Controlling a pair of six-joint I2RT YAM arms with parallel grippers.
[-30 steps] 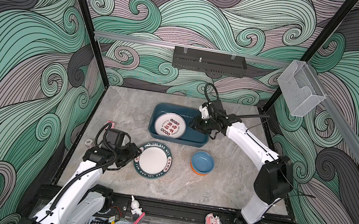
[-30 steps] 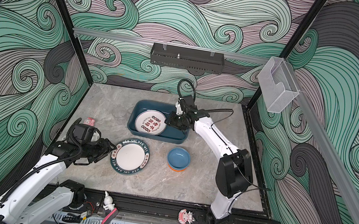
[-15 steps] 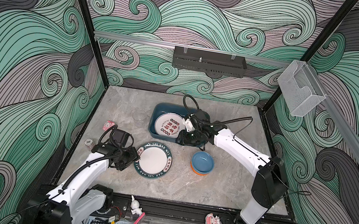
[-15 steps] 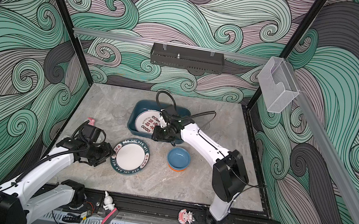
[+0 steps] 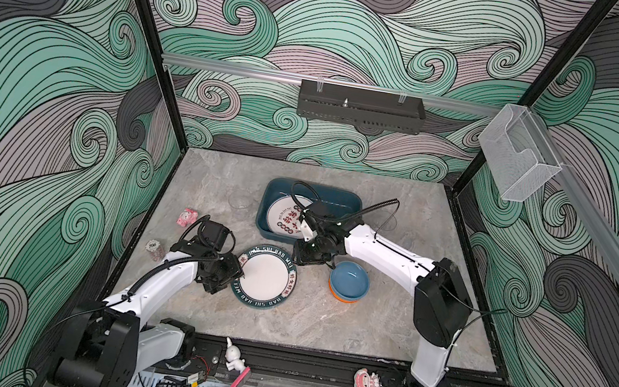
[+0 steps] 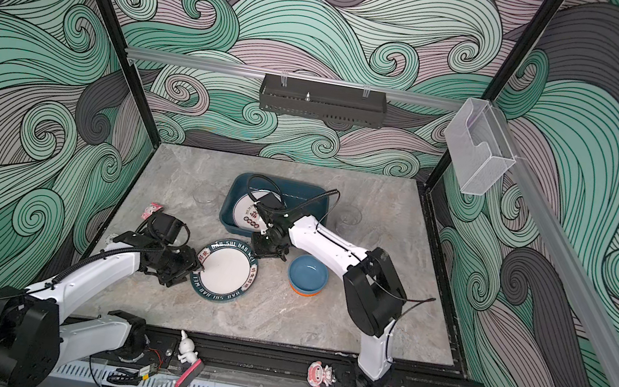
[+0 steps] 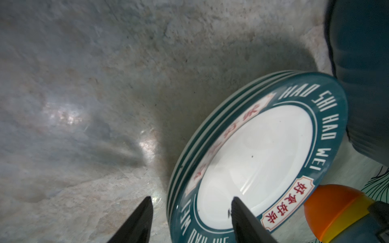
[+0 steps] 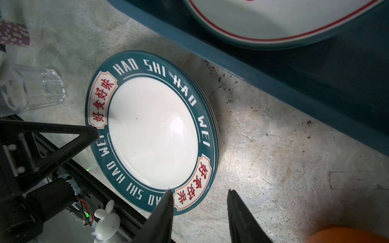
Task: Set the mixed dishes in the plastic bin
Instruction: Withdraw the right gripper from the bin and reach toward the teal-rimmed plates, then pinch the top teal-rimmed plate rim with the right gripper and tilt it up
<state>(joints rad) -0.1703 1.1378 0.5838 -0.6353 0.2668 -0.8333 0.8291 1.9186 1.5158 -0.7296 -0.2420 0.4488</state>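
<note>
A white plate (image 5: pixel 265 278) (image 6: pixel 226 270) with a teal lettered rim lies on the table. My left gripper (image 5: pixel 238 271) (image 7: pixel 190 202) is open, its fingers straddling the plate's left rim (image 7: pixel 252 160). My right gripper (image 5: pixel 306 259) (image 8: pixel 200 193) is open at the plate's far right edge (image 8: pixel 153 132), one finger over the rim, the other over bare table. The dark teal plastic bin (image 5: pixel 348 205) (image 6: pixel 299 191) behind holds a printed plate (image 5: pixel 287 216) (image 8: pixel 273 19). A blue bowl (image 5: pixel 348 287) (image 6: pixel 308 274) sits stacked in an orange one (image 7: pixel 332 206). Clear tumblers (image 5: pixel 239 200) (image 6: pixel 350 216) stand on either side of the bin.
A pink figurine (image 5: pixel 186 217) and a small chip stack (image 5: pixel 155 250) sit at the left edge. A white rabbit (image 5: pixel 234 355) and a pink figure (image 5: pixel 366 382) stand on the front rail. A black tray (image 5: pixel 358 112) and a clear box (image 5: pixel 515 160) hang on the walls.
My right gripper has come from over the bin toward the front, down to the plate's far edge. My left gripper has come down onto the plate's left rim.
</note>
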